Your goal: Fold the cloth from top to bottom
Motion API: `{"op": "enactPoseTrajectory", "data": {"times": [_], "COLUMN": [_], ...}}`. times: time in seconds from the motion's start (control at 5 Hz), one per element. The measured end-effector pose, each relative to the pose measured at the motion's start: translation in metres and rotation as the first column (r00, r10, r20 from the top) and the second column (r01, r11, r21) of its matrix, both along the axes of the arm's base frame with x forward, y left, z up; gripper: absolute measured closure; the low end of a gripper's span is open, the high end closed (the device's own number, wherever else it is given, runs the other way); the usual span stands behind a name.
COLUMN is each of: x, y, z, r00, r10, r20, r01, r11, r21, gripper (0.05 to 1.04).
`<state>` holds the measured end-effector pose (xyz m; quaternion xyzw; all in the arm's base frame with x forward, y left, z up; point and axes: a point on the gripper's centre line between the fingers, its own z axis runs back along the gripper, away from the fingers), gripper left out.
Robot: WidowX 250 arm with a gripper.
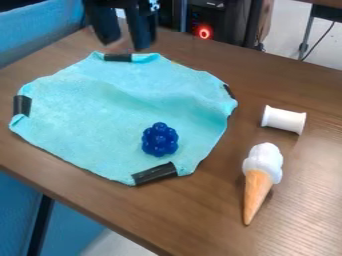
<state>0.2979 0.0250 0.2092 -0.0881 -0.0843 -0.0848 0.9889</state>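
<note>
Your cloth [110, 110] lies spread on the counter [304, 192], left of the white spool [284, 120] and ice cream cone [258, 182]. Its taped corners point up, down, left and right in the view; its long axis runs roughly left to right. A blue berry cluster [159, 140] sits on its lower part. Your tool [125, 46] hangs fingers-down near the top corner, fingers spread apart.
</note>
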Motion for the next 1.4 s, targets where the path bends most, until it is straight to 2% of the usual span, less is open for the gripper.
{"op": "enactPoseTrajectory", "data": {"times": [0.2, 0.4, 0.6, 0.8, 1.0, 1.2, 1.4], "x": [0.014, 0.032, 0.055, 0.077, 0.099, 0.115, 0.128], "y": [0.027, 0.047, 0.07, 0.088, 0.097, 0.11, 0.113], "z": [-0.011, -0.015, -0.018, -0.025, -0.033, -0.049, -0.061], "r00": [1.0, 0.988, 0.936, 0.89, 0.845, 0.858, 0.855], "r10": [-0.009, -0.092, -0.21, -0.305, -0.342, -0.313, -0.33], "r20": [-0.002, 0.121, 0.284, 0.339, 0.41, 0.406, 0.399], "r01": [0.01, 0.06, 0.099, 0.176, 0.194, 0.146, 0.14], "r11": [0.991, 0.966, 0.928, 0.915, 0.912, 0.908, 0.89], "r21": [0.136, 0.25, 0.36, 0.363, 0.361, 0.392, 0.434], "gripper": [0.083, 0.083, 0.083, 0.083, 0.083, 0.083, 0.083]}}
